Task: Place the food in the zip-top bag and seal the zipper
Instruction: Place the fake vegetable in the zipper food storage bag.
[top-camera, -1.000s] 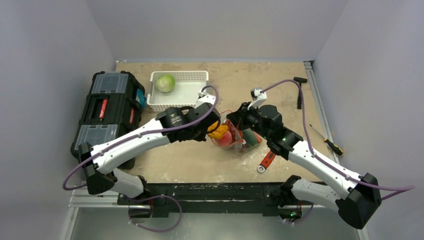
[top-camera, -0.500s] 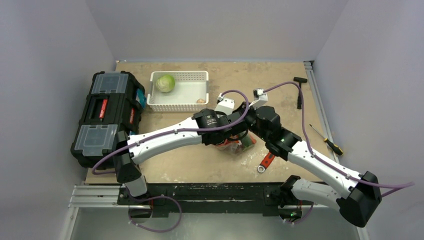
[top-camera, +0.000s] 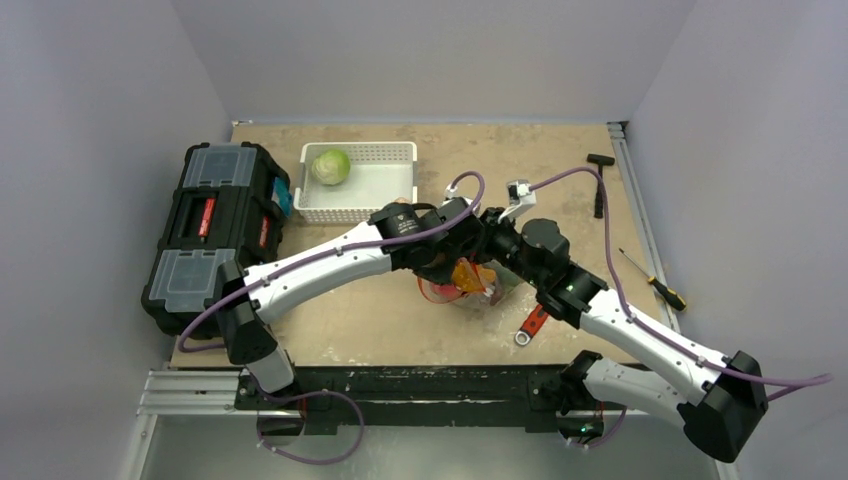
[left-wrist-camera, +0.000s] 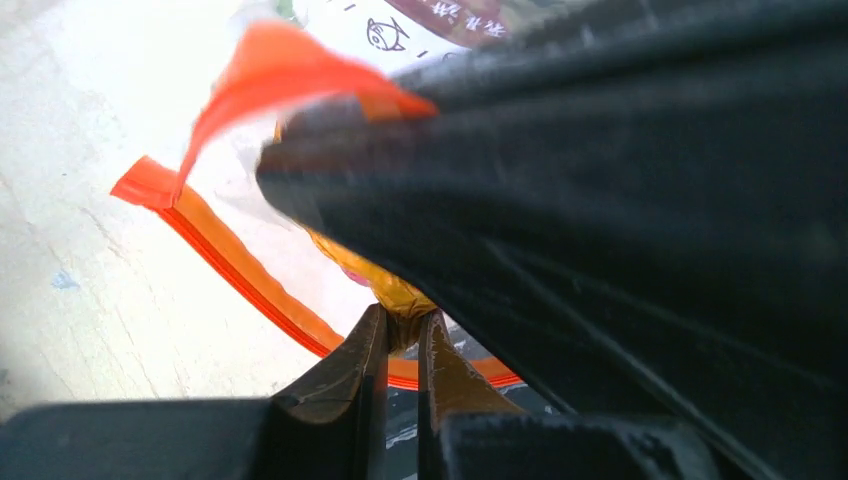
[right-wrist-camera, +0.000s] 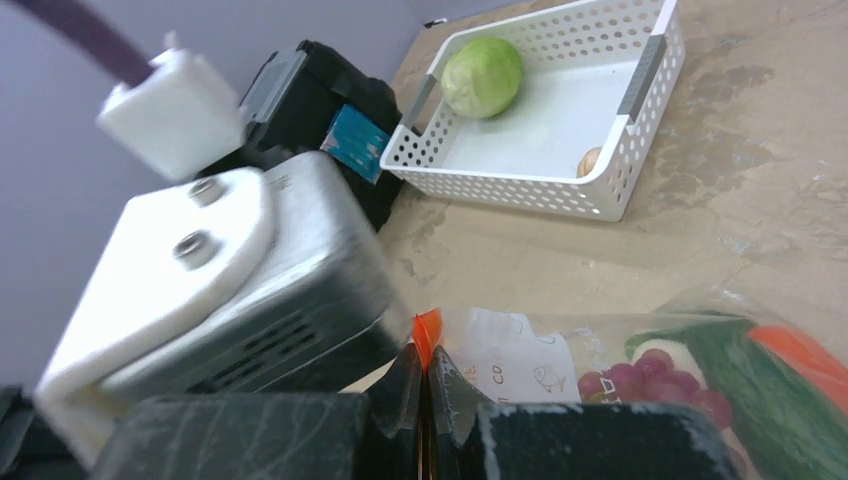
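Where the two arms meet near the middle of the rough tan table (top-camera: 450, 150), the zip-top bag (right-wrist-camera: 690, 310) lies as a floppy, clear, crinkled film. Its zipper (left-wrist-camera: 240, 285) is a thin, glossy orange-red strip curving along the mouth. The right gripper (right-wrist-camera: 423, 372) has its dark fingers pressed together on that strip, pinching a corner of it that stands up as a little tab. The left gripper (left-wrist-camera: 402, 335) has its narrow, tapered jaws nearly together, nipping the tip of a shiny yellow-orange food piece (left-wrist-camera: 395, 290) right over the strip (whether the piece is already past the mouth I cannot tell). Through the film show a knobbly cluster of dark red grapes (right-wrist-camera: 650, 385), a long smooth green piece (right-wrist-camera: 745, 385), the slim orange carrot (right-wrist-camera: 805, 362) and a white paper label (right-wrist-camera: 520, 365) printed with a small fish. Well behind the bag stands a white slotted plastic basket (right-wrist-camera: 560, 195) holding a round, pale green cabbage (right-wrist-camera: 483, 76). A boxy black toolbox (top-camera: 215, 225) sits at the table's left edge, and a red-handled wrench (top-camera: 533, 322) lies just beside the bag, on its near right.
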